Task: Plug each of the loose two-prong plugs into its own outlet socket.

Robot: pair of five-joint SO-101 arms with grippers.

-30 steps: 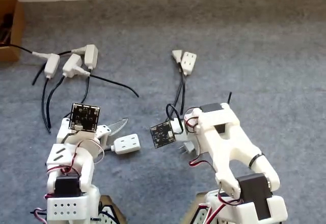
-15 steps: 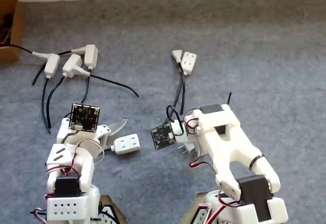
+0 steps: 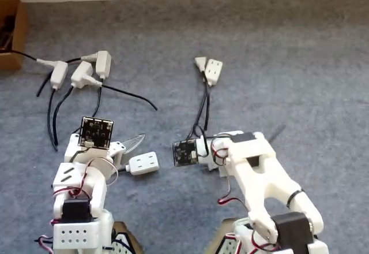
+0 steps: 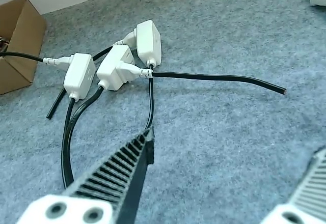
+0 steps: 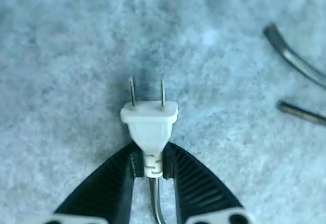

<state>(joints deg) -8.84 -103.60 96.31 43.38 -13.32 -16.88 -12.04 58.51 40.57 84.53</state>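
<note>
My right gripper [image 5: 149,158] is shut on the neck of a white two-prong plug [image 5: 149,123], whose prongs point away from the wrist just above the grey carpet. In the high view this arm [image 3: 248,161] sits right of centre. A white outlet socket [image 3: 143,163] lies on the carpet beside my left gripper [image 3: 131,144], which stands open with nothing between its ribbed fingers [image 4: 119,170]. Three white corded plug and socket bodies [image 4: 114,67] lie bunched at the far left [image 3: 82,73]. Another white socket [image 3: 213,71] with a small plug [image 3: 200,63] lies at the far centre.
A brown cardboard box [image 3: 11,32] stands at the far left edge. Black cords [image 3: 55,115] trail from the bunch towards the left arm, and one loose cable end [image 3: 154,107] reaches the middle. Two cable ends [image 5: 285,51] lie near the held plug.
The right arm has lowered a little, so the held plug is now hidden under the arm in the high view. The left arm has stayed put.
</note>
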